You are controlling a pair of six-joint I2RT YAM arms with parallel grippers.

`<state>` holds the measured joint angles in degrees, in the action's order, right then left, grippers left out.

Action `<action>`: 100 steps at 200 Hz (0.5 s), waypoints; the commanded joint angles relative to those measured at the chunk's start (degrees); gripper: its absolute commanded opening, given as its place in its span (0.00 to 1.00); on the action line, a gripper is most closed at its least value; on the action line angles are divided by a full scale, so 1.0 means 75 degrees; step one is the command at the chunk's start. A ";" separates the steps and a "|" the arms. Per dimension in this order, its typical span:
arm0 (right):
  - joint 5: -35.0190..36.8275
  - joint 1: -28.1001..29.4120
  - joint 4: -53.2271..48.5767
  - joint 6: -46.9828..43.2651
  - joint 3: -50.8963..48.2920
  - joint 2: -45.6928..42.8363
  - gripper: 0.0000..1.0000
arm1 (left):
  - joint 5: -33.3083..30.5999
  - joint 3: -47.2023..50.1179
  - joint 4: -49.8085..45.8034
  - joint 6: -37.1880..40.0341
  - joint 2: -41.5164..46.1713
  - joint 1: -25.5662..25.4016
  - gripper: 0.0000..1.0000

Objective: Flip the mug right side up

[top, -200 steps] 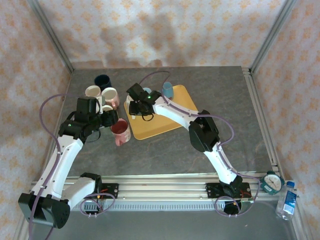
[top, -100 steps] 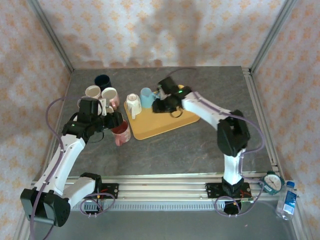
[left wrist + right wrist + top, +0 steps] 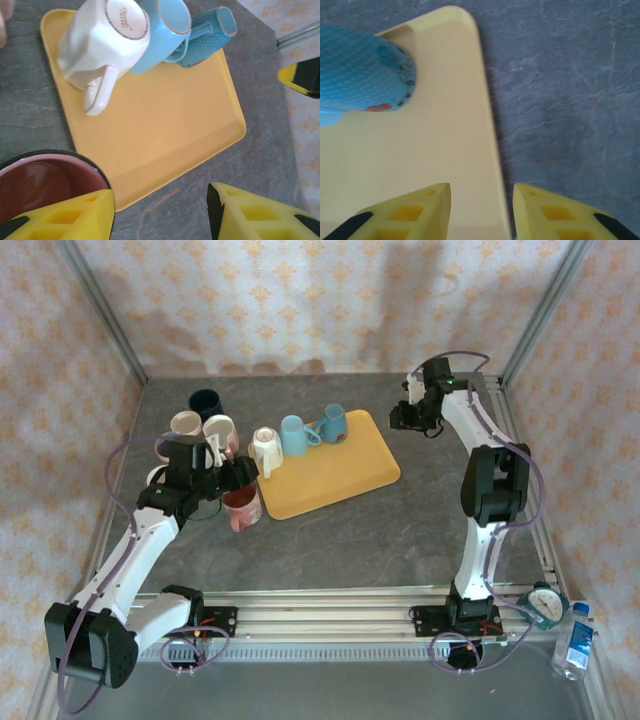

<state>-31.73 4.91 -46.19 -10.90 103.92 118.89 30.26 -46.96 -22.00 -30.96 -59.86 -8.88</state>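
A white mug stands base-up at the left end of the yellow tray; its marked base and handle face my left wrist camera. Beside it are a light blue mug and a blue dotted mug, whose end points at my right gripper. A red mug stands mouth-up on the table by the tray's left edge. My left gripper hovers over it, open, one fingertip at the rim and bare table between the jaws. My right gripper is open and empty off the tray's back right corner.
Several more mugs cluster at the back left: dark blue, cream, pink-and-white. Metal frame rails border the table. A water bottle and a dial sit outside the near right corner.
My right arm has swung from the white mug across the tray to the back right. The left gripper has shifted slightly right over the red mug.
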 commanded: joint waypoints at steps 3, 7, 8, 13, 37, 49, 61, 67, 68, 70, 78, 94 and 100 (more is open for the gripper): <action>-0.0219 -0.0178 -0.1144 -0.1058 0.0763 0.0661 0.38 | 0.0124 0.0043 0.0688 -0.0373 -0.0164 -0.0194 0.52; -0.0244 -0.0195 -0.1279 -0.1171 0.0901 0.0782 0.38 | 0.0125 0.0030 0.0705 -0.0383 -0.0200 -0.0218 0.52; -0.0251 -0.0196 -0.1316 -0.1189 0.0935 0.0809 0.38 | 0.0131 0.0023 0.0718 -0.0383 -0.0211 -0.0220 0.52; -0.0258 -0.0217 -0.1444 -0.1319 0.1073 0.0942 0.37 | 0.0126 0.0002 0.0739 -0.0396 -0.0257 -0.0248 0.52; -0.0249 -0.0238 -0.2036 -0.1949 0.1619 0.1499 0.38 | 0.0154 -0.0084 0.0855 -0.0408 -0.0521 -0.0304 0.52; -0.0276 -0.0253 -0.2150 -0.2056 0.1753 0.1695 0.39 | 0.0190 -0.0149 0.0842 -0.0379 -0.0663 -0.0321 0.52; -0.0479 -0.0260 -0.2336 -0.2137 0.1934 0.1901 0.39 | 0.0228 -0.0225 0.0835 -0.0349 -0.0785 -0.0338 0.52; -0.0610 -0.0257 -0.2381 -0.2155 0.1994 0.1990 0.39 | 0.0251 -0.0251 0.0830 -0.0337 -0.0833 -0.0328 0.52; -0.0633 -0.0262 -0.2382 -0.2156 0.2003 0.2004 0.39 | 0.0259 -0.0259 0.0827 -0.0337 -0.0838 -0.0333 0.52; -0.0666 -0.0257 -0.2392 -0.2156 0.2021 0.2036 0.39 | 0.0258 -0.0276 0.0830 -0.0328 -0.0851 -0.0340 0.52; -0.0800 -0.0261 -0.2413 -0.2174 0.2072 0.2125 0.38 | 0.0275 -0.0306 0.0822 -0.0304 -0.0898 -0.0340 0.52; -0.0996 -0.0266 -0.2519 -0.2193 0.2197 0.2303 0.37 | 0.0281 -0.0336 0.0829 -0.0281 -0.0949 -0.0339 0.52; -0.1077 -0.0264 -0.2580 -0.2214 0.2256 0.2371 0.36 | 0.0289 -0.0336 0.0832 -0.0278 -0.0960 -0.0348 0.52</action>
<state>-36.27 3.05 -61.19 -25.21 118.19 134.85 31.22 -47.20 -17.39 -33.17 -66.94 -10.90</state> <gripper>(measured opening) 0.373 0.520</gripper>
